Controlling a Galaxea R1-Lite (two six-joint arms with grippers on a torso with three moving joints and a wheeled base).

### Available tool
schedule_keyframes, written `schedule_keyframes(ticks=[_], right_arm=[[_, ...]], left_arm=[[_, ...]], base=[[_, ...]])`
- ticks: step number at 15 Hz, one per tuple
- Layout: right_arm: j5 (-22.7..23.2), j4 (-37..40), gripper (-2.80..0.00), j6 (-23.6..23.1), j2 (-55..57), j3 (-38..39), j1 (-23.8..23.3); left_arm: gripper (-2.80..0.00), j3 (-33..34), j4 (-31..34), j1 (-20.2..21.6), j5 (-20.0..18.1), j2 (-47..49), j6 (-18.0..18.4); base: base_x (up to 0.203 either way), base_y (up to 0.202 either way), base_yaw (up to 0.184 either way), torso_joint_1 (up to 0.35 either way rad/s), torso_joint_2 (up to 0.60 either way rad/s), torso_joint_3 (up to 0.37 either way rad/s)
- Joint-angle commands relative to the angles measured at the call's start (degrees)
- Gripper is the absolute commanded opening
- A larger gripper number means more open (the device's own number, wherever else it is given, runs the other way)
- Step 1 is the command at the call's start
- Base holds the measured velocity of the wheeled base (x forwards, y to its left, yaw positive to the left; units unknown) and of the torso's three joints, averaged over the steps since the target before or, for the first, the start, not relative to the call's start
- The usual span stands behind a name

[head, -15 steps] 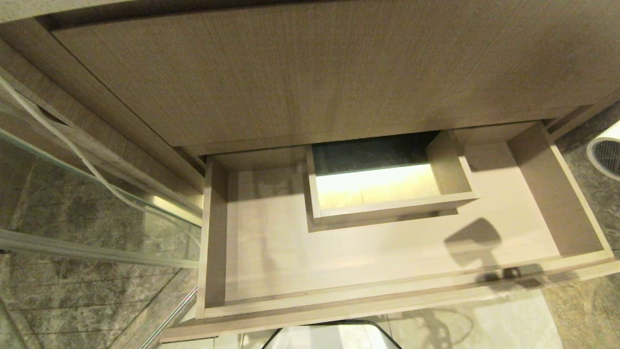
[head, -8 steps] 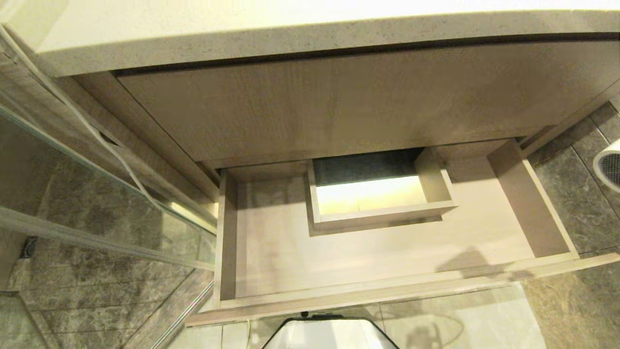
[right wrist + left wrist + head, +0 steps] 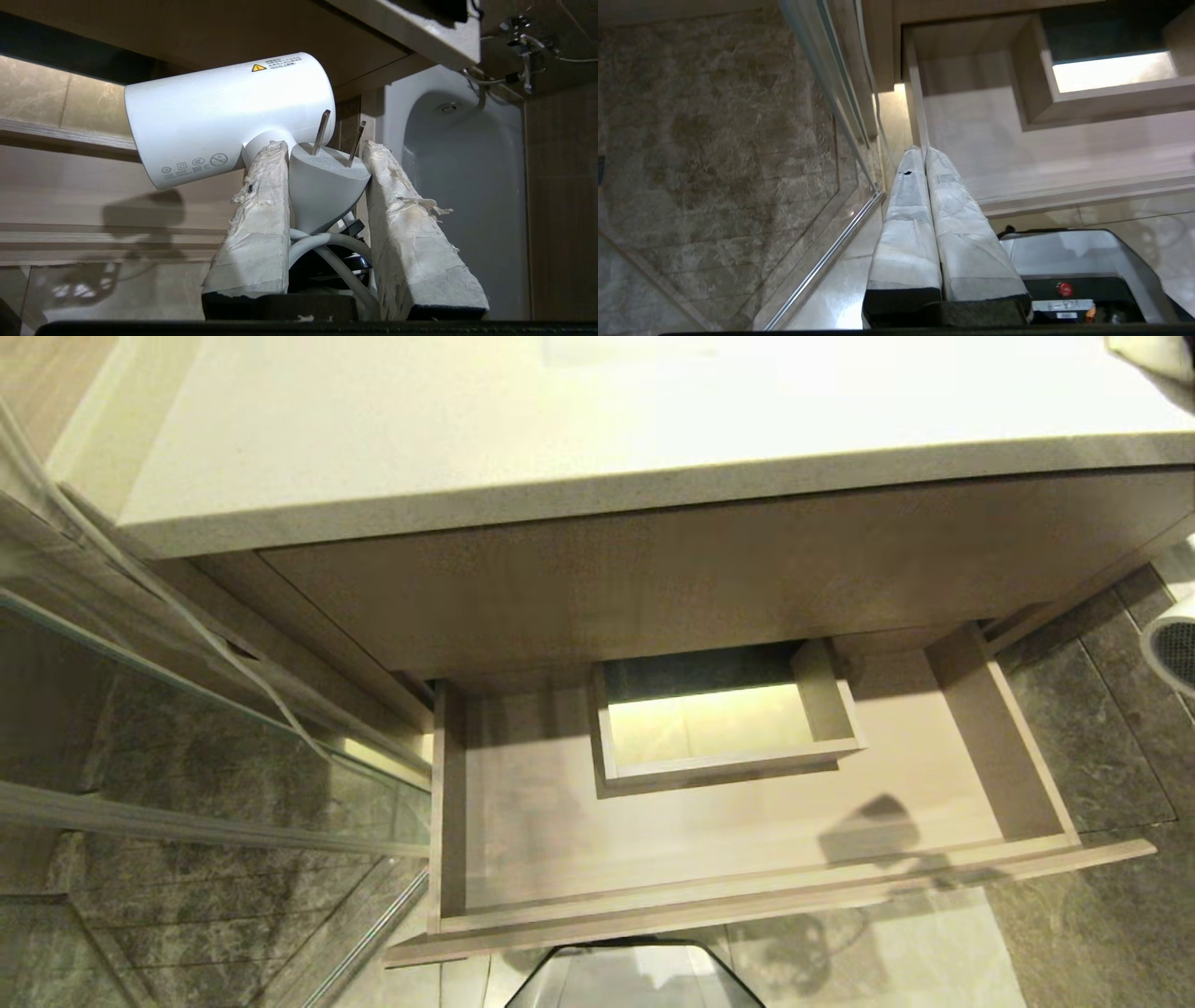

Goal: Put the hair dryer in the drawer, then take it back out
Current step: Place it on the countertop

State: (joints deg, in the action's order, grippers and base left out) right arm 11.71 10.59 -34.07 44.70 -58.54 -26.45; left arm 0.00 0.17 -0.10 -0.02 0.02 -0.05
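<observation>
Higher viewpoint, hair dryer (image 3: 229, 116) between right gripper (image 3: 322, 154) fingers.

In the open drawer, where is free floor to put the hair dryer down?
The drawer holds nothing. Its widest bare floor runs between the front board and the boxed cutout. Narrower patches lie between the cutout and each side wall. The right claw grips the hair dryer together with its plug.

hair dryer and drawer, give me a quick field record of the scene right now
hair dryer: held outside the drawer, off its right end
right tool: shut on the hair dryer handle, with plug and cord between the fingers
drawer: pulled open, nothing lying in it
cutout box: rear centre of the drawer
left tool: shut, near the drawer's left front corner
</observation>
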Motion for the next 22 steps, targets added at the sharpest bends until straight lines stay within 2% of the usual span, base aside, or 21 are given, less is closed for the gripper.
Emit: schedule_keyframes(ticks=[1, 6, 13, 17, 22], right_arm=[[0.1, 0.0, -2.80, -0.2, 0.1, 0.0, 0.0], [0.1, 0.0, -2.80, -0.2, 0.3, 0.0, 0.1], [0.0, -0.6, -2.80, -0.8, 0.4, 0.1, 0.1], [0.1, -0.8, -2.80, -2.2, 0.5, -0.1, 0.2], [0.0, -0.8, -2.80, -2.2, 0.6, -0.1, 0.2]], left_arm=[[-2.80, 0.1, 0.0, 0.0, 0.0, 0.0, 0.0], [-2.80, 0.1, 0.0, 0.0, 0.0, 0.0, 0.0], [-2.80, 0.1, 0.0, 0.0, 0.0, 0.0, 0.0], [-2.80, 0.0, 0.0, 0.0, 0.0, 0.0, 0.0], [-2.80, 0.1, 0.0, 0.0, 0.0, 0.0, 0.0]], base=[[0.000, 0.000, 0.000, 0.312, -0.57, -0.255], [0.000, 0.000, 0.000, 0.312, -0.57, -0.267], [0.000, 0.000, 0.000, 0.187, -0.35, -0.163], [0.000, 0.000, 0.000, 0.045, -0.01, 0.029], [0.000, 0.000, 0.000, 0.238, 0.00, 0.233]])
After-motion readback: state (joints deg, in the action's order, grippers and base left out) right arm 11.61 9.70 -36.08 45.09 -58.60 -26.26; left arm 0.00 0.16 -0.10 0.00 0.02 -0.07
